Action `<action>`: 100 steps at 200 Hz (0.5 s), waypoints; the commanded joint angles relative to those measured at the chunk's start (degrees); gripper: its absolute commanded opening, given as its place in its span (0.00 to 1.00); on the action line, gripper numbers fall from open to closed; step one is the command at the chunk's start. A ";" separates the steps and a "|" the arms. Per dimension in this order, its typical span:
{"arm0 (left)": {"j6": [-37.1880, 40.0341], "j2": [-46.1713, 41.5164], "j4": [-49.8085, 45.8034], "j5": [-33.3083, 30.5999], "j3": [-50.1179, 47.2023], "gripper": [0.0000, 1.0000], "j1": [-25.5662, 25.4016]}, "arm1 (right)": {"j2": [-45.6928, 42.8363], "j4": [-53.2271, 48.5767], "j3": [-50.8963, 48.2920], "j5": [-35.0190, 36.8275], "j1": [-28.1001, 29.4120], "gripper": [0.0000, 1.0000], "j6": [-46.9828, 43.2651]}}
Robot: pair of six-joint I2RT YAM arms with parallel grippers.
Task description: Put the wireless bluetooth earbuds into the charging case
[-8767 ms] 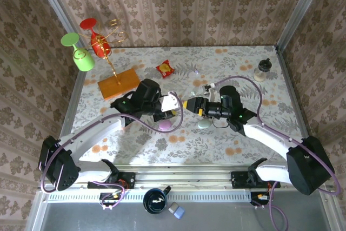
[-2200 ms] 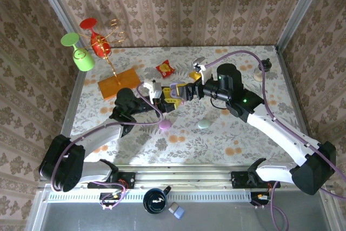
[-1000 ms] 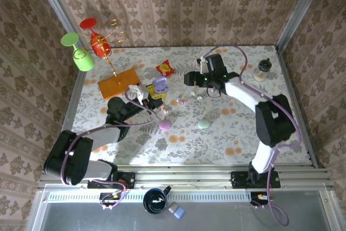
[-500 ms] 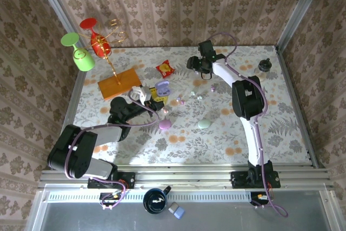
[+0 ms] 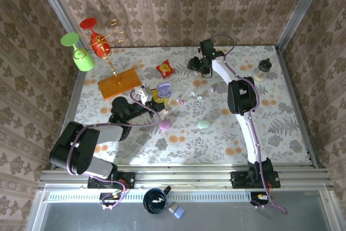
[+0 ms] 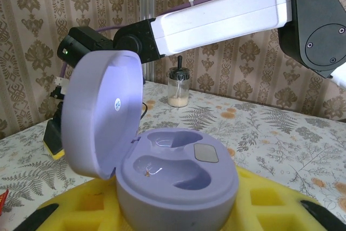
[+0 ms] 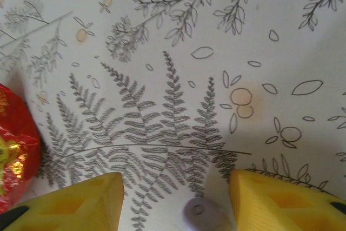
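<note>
Floral table (image 5: 270, 128), wallpapered walls. Left gripper (image 5: 158, 94) pinching open lilac charging case (image 6: 178, 179); 2 wells empty. Right gripper (image 7: 175, 196) jaws spread, straddling 1 lilac earbud (image 7: 203, 213) on table. Other earbuds (image 5: 181, 101) loose mid-table. 0 inserted yet.

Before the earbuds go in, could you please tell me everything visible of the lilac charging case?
The lilac charging case is a smooth, matte plastic pebble, open, its lid hinged upright on one side. Both earbud wells look empty; a grey square sits beside them. The left gripper clamps its base between yellow pads.
</note>
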 commanded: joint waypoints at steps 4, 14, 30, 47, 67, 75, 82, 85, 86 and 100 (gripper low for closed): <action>1.02 0.43 2.59 1.49 0.97 0.27 0.16 | 1.33 -5.11 1.36 -5.20 -0.44 0.53 -1.91; 1.22 0.49 2.59 1.46 0.81 0.27 0.21 | 1.27 -5.75 1.42 -5.19 -0.42 0.51 -2.33; 1.52 0.65 2.65 1.36 0.63 0.27 0.20 | 0.79 -6.60 0.85 -5.81 -0.48 0.47 -2.81; 1.69 0.80 2.60 1.44 0.45 0.27 0.24 | -0.24 -6.26 -0.74 -6.59 -0.40 0.42 -3.09; 1.73 1.04 2.59 1.59 0.35 0.28 0.30 | -1.27 -5.99 -2.26 -6.16 -0.49 0.35 -3.47; 1.70 1.12 2.59 1.65 0.43 0.28 0.25 | -1.53 -5.95 -2.72 -5.87 -0.43 0.33 -3.53; 1.77 1.22 2.59 1.74 0.43 0.28 0.28 | -1.69 -5.83 -3.10 -5.76 -0.44 0.32 -3.67; 1.79 1.20 2.59 1.71 0.44 0.28 0.29 | -1.76 -5.90 -3.17 -5.64 -0.48 0.32 -3.77; 1.79 1.21 2.59 1.69 0.44 0.28 0.30 | -1.74 -5.90 -3.19 -5.63 -0.44 0.32 -3.74; 1.80 1.36 2.58 1.70 0.44 0.28 0.24 | -1.72 -6.46 -3.37 -4.89 -0.46 0.29 -4.01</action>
